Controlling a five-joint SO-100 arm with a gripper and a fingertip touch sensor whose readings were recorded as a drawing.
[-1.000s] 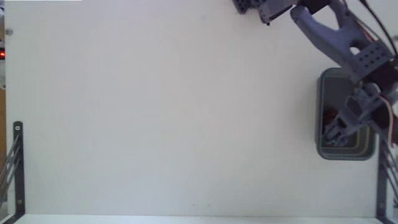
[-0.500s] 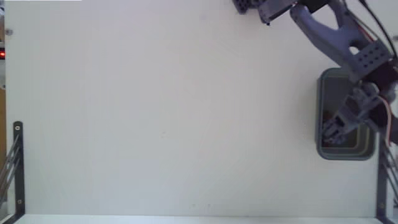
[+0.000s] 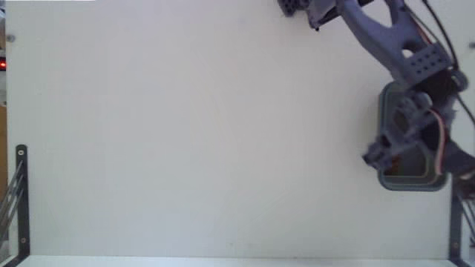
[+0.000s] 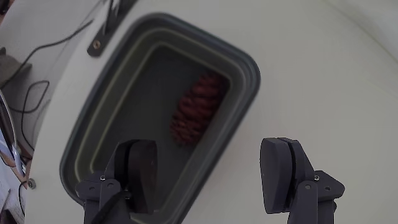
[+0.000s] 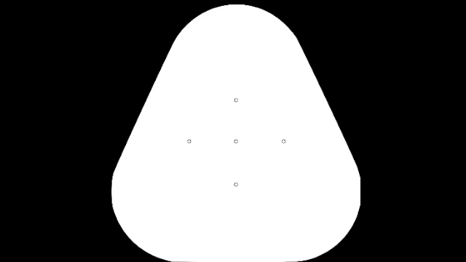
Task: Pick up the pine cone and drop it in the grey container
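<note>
In the fixed view, the grey arm (image 3: 393, 44) reaches from the top edge down toward the right side of the white desk (image 3: 193, 141). Its lower part hangs over the grey container (image 3: 386, 126), which sits near the desk's right edge, and covers most of the container's opening. The claw (image 3: 378, 157) is at the container's left rim; how far its fingers are spread is hard to make out from here. The pine cone cannot be made out in this view. Dark metal brackets stand at the desk's lower left (image 3: 21, 200) and lower right (image 3: 454, 222) corners, the right one partly cut off by the frame. A small red light (image 3: 3, 65) glows at the far left edge.

In the wrist view, the claw (image 4: 211, 168) is wide apart and grips nothing. The left finger (image 4: 140, 171) overlaps the container's (image 4: 245, 62) interior, while the right finger (image 4: 280, 171) is over bare desk (image 4: 323, 81) beside the rim. The pine cone (image 4: 196, 112) lies on the container's floor, close to the wall nearest the right finger, apart from both fingers. Black cables (image 4: 37, 81) trail over the surface at upper left, beyond the container.
</note>
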